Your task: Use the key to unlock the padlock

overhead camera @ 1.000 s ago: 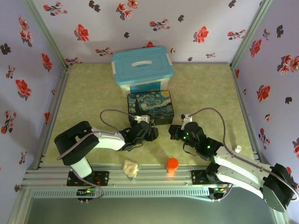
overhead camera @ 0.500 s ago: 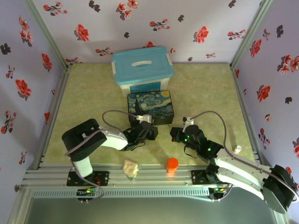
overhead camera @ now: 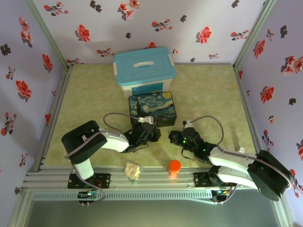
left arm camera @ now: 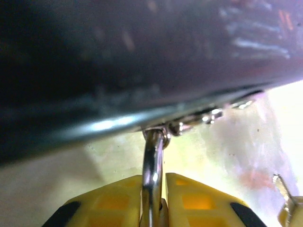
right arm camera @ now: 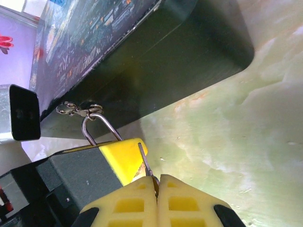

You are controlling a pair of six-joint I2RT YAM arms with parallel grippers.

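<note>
The left fingers [left arm camera: 113,201] are clamped on the padlock [left arm camera: 152,165], which hangs from the box [right arm camera: 189,52] — the right fingers [right arm camera: 184,205], pinched shut on the thin key [right arm camera: 146,163], sit just beside it, key tip pointing out toward the lock.

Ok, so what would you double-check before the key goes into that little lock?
1. Grip of left tool on padlock shackle: ok, clamped.
2. Shackle hooked to the latch of the tin: ok.
3. Grip of right tool on key: ok, pinched.
4. Key lined up with the keyhole: cannot tell, padlock body hidden.
5. The orange cylinder not touching either arm: ok.
</note>
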